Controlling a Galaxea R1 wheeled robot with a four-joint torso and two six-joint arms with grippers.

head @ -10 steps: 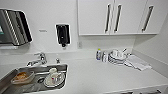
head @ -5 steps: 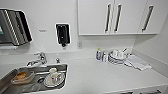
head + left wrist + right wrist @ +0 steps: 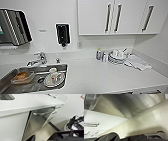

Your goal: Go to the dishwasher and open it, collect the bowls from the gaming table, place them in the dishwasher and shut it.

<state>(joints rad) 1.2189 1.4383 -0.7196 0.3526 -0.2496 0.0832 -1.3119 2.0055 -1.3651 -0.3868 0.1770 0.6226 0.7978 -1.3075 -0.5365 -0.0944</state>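
Comparing with half a second ago, I see nothing shifted in my head view: steel sink [image 3: 37, 76] lower left, white crockery [image 3: 117, 56] right of centre on the countertop [image 3: 95, 75]. My left wrist camera sits low, facing the dishwasher [image 3: 36, 125], mid-frame under the counter edge, with its bar handle [image 3: 43, 112] above. The right wrist camera shows steel panel close up. I cannot tell either pincer's opening.

- We see the dishwasher [image 3: 37, 122] cut off at the frame's lower edge.
- We cannot read the small bottles [image 3: 101, 55], too blurred.
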